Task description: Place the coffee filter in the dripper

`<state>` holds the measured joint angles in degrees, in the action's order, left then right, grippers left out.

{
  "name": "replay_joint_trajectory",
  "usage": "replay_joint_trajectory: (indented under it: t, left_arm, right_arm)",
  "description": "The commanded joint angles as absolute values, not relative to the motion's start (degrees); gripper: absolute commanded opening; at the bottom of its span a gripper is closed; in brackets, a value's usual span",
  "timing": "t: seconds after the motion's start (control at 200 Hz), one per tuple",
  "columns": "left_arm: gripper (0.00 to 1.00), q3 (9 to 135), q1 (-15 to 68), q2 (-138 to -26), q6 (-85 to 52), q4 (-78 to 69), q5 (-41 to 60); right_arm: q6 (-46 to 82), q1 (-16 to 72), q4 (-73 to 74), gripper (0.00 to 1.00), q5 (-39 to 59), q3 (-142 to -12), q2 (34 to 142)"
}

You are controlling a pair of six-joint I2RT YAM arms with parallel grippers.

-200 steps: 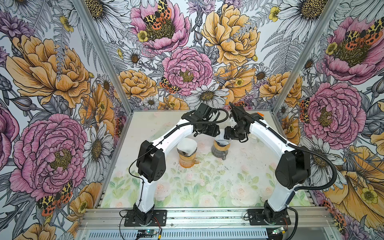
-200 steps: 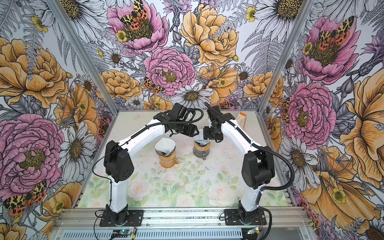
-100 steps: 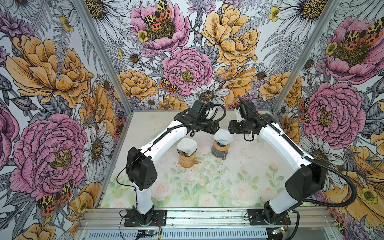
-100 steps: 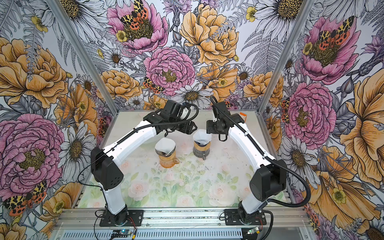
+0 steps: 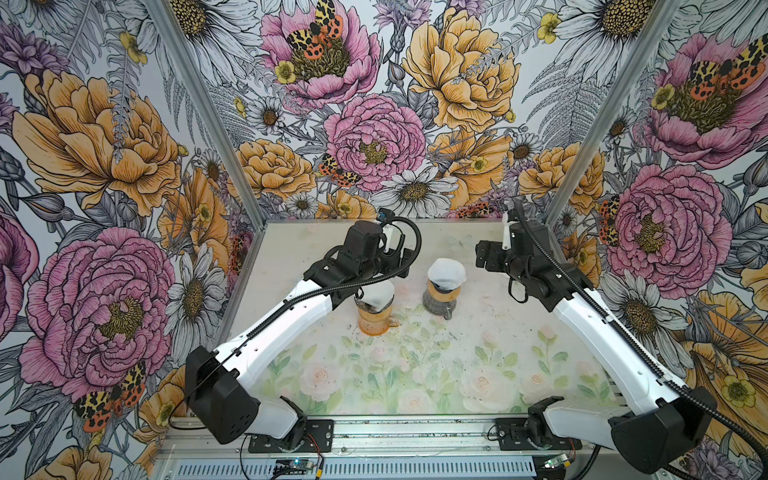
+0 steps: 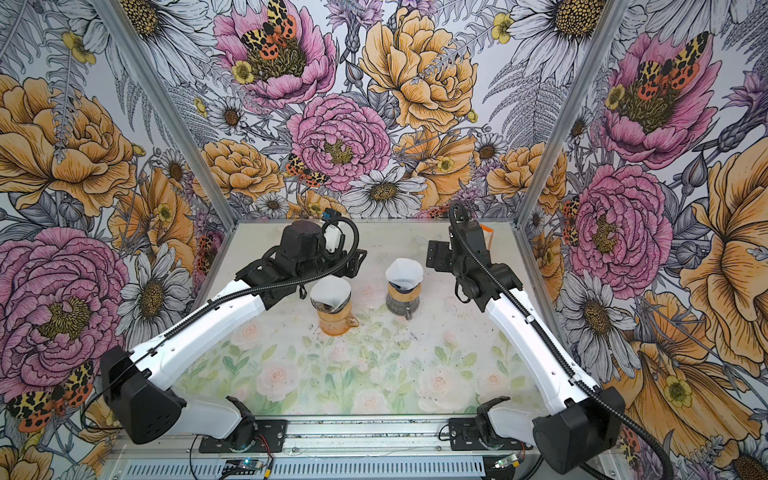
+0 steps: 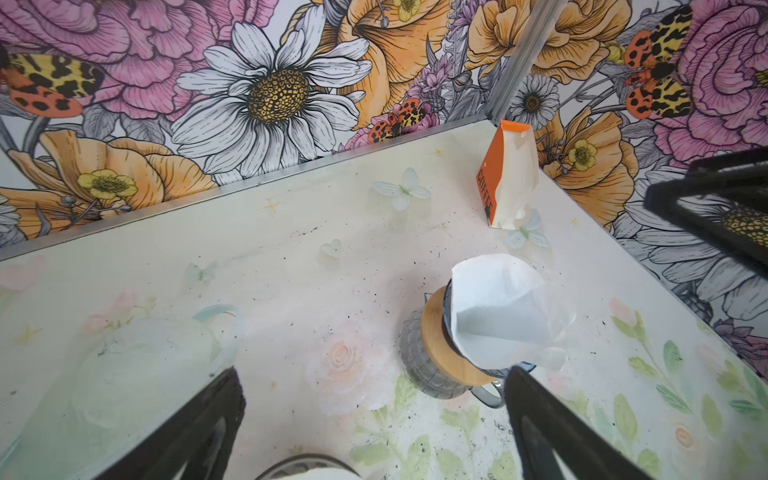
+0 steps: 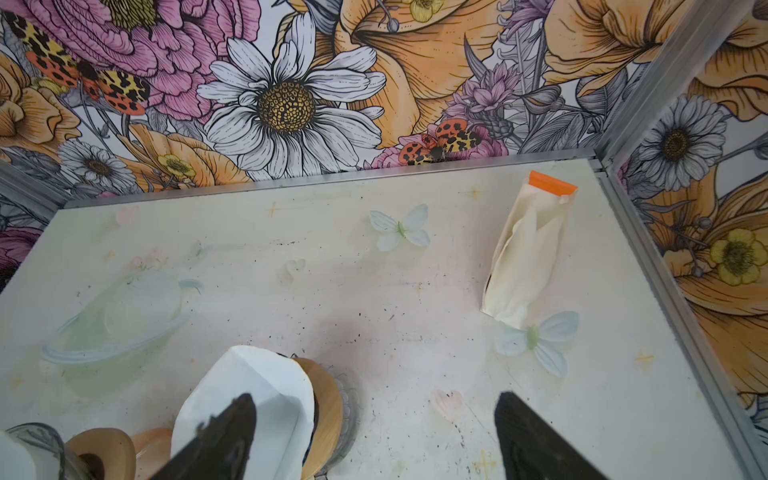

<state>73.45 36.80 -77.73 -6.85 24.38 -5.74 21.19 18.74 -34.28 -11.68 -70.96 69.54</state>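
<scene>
Toward the back half of the flowered table [image 5: 457,374], two brewing vessels stand side by side, near each other but not touching: an orange dripper [image 5: 374,322] on the left arm's side and a grey dripper [image 5: 439,301] with a wooden collar [image 7: 449,353] on the right arm's side. A white coffee filter [image 5: 446,271] sits in the cone of the grey dripper, opened out, with its upper edge standing above the rim. A second filter [image 5: 378,294] sits in the same way in the orange dripper and is partly covered by the left arm in both top views. The left gripper [image 7: 374,378] hangs above the table just behind the orange dripper, its jaws spread wide and holding nothing. The right gripper [image 8: 374,398] hangs beside the grey dripper, apart from it in both top views, its jaws likewise spread wide and empty. In the right wrist view one finger [image 8: 224,436] overlaps the coffee filter; contact cannot be determined from that view. A coffee bag [image 7: 509,178] with an orange side panel stands upright near the back right corner, well apart from both drippers.
</scene>
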Motion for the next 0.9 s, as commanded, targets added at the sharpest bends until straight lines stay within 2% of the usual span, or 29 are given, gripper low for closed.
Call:
replay_joint_trajectory:
  t: [0.0, 0.085, 0.475, 0.601, 0.716, 0.896]
  left_arm:
    - [0.99, 67.4, 34.4, -71.2, -6.9, 15.4, -10.1]
    - [0.99, 63.0, 32.5, -67.1, -7.7, 14.4, -11.5]
    - [0.99, 44.1, 18.1, -50.3, -9.2, 10.5, -28.5]
    - [0.99, 37.4, 9.4, -46.5, -12.1, 7.8, -26.7]
    - [0.99, 32.1, 5.2, -45.4, -13.4, 4.0, -26.4]
    - [0.99, 26.5, 4.9, -49.1, -12.0, -2.6, -28.2]
  right_arm:
    - [19.4, 17.9, -27.7, 0.96, -15.9, -70.1, 66.7]
    - [19.3, 17.3, -27.5, 0.99, -19.8, -69.2, 66.0]
    - [17.9, 12.7, -20.5, 0.99, -29.2, -61.2, 64.0]
    - [18.7, 9.5, -17.1, 0.99, -29.8, -55.6, 64.1]
    - [20.6, 6.8, -13.3, 1.0, -27.5, -50.8, 64.6]
    - [18.3, 6.1, -1.1, 1.0, -26.5, -42.9, 66.3]
